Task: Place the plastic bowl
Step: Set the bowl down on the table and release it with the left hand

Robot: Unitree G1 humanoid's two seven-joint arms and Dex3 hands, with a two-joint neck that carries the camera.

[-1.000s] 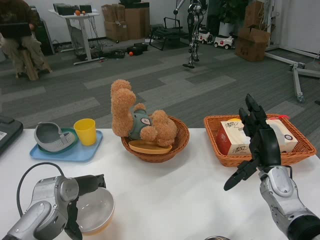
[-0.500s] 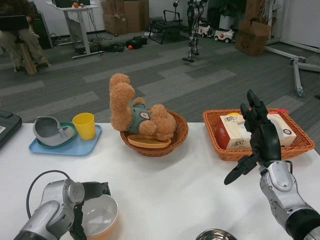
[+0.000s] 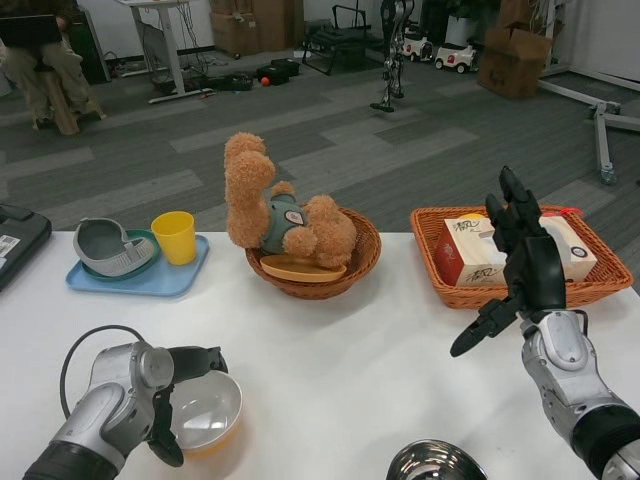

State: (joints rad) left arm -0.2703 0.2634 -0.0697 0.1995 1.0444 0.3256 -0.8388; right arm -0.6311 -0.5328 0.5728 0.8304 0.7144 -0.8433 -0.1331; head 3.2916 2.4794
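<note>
Left robot hand (image 3: 185, 385), at about 7 o'clock on the white table (image 3: 340, 340), grips the rim of the orange plastic bowl with a pale inside (image 3: 206, 412), which sits low over the table near the front edge. Right robot hand (image 3: 520, 270), at 4 o'clock, is raised with its fingers spread, holding nothing. At 12 o'clock a brown teddy bear (image 3: 280, 215) lies in a round wicker basket (image 3: 350, 270); a blue tray (image 3: 135, 275) with a yellow cup (image 3: 175, 237) is at 10 o'clock.
</note>
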